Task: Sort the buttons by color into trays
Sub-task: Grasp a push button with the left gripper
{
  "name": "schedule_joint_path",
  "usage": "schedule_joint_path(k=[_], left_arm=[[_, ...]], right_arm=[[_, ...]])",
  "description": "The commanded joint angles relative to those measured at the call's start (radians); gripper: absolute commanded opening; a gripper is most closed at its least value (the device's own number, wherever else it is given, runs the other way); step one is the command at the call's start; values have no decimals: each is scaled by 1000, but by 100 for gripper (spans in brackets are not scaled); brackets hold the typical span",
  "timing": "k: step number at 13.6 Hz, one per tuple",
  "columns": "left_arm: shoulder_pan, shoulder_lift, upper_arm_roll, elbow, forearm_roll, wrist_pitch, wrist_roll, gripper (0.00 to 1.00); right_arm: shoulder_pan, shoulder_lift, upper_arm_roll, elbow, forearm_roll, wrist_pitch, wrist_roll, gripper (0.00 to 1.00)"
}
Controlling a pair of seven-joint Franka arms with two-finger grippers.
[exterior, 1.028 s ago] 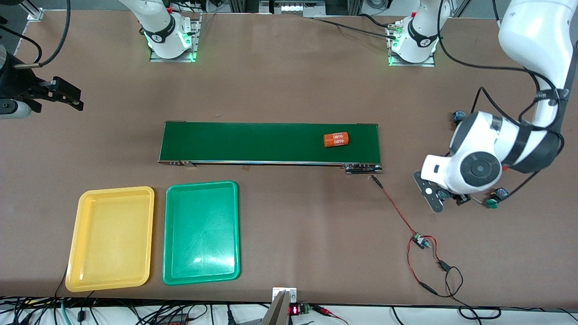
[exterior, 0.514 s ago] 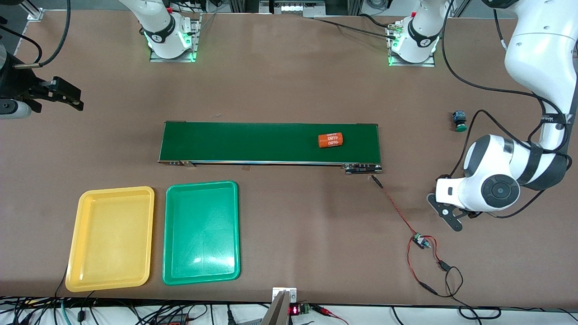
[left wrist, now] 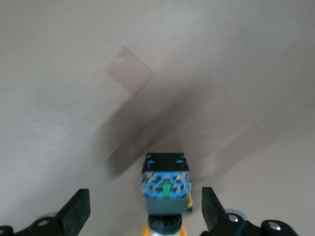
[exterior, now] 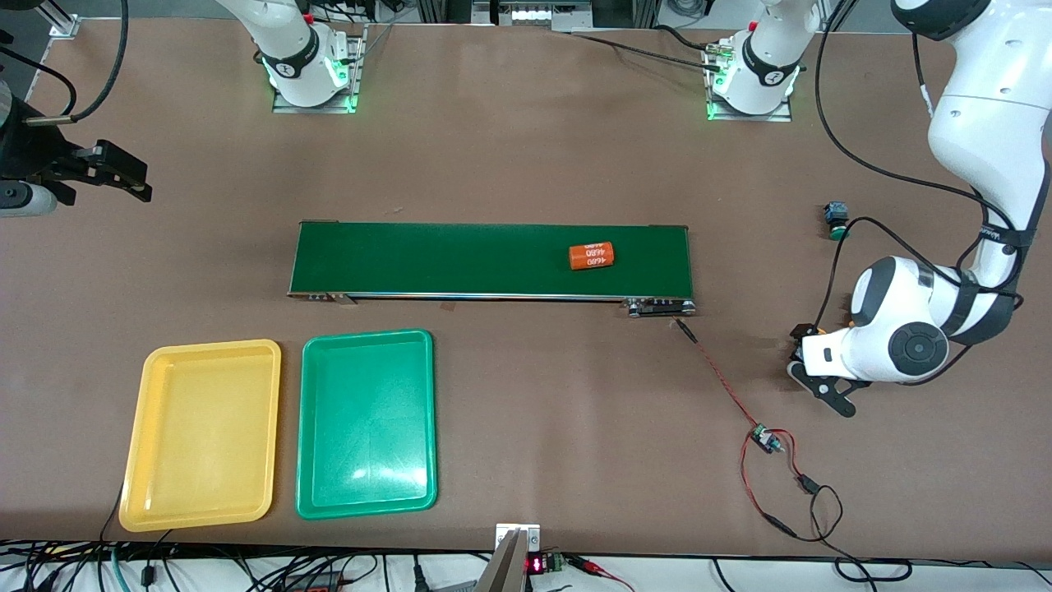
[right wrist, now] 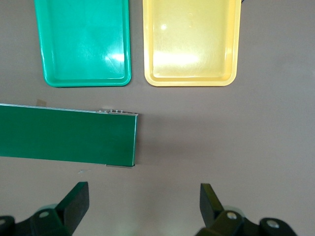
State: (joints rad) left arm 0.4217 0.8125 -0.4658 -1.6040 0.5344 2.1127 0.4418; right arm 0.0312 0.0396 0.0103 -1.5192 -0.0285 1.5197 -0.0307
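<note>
A button (left wrist: 166, 189) with a dark body, blue terminals and an orange cap lies on the table between the fingers of my left gripper (left wrist: 145, 212), which is open and down low around it. In the front view the left gripper (exterior: 804, 355) is at the left arm's end of the table, and the hand hides most of that button. A green button (exterior: 837, 222) lies farther from the front camera. The yellow tray (exterior: 156, 493) and green tray (exterior: 325, 493) sit side by side, both bare. My right gripper (exterior: 131, 177) waits open above the right arm's end.
A long dark green conveyor belt (exterior: 460, 259) crosses the middle, carrying an orange numbered cylinder (exterior: 592, 256). A red-and-black wire with a small board (exterior: 766, 440) runs from the belt's end toward the front edge, close to the left gripper.
The left hand has swung toward the front camera and dropped around the orange-capped button, uncovering the green one. The orange cylinder has travelled along the belt toward the right arm's end.
</note>
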Motion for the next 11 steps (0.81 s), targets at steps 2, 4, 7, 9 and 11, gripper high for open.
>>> schedule_joint_path(k=[2, 4, 7, 9, 11], left_arm=[[6, -22, -19, -48, 15, 21, -20, 90], [6, -24, -19, -48, 16, 17, -6, 53], [8, -36, -31, -43, 16, 13, -5, 16], [8, -65, -68, -36, 15, -49, -15, 16], [11, -78, -140, -27, -11, -155, -29, 16]], right_arm=[[-1, -7, 2, -7, -16, 8, -1, 100], [-1, -7, 2, -7, -16, 7, -1, 100], [3, -7, 3, -7, -16, 14, -1, 100], [3, -7, 2, -7, -16, 14, 0, 100], [1, -1, 3, -7, -14, 14, 2, 100]])
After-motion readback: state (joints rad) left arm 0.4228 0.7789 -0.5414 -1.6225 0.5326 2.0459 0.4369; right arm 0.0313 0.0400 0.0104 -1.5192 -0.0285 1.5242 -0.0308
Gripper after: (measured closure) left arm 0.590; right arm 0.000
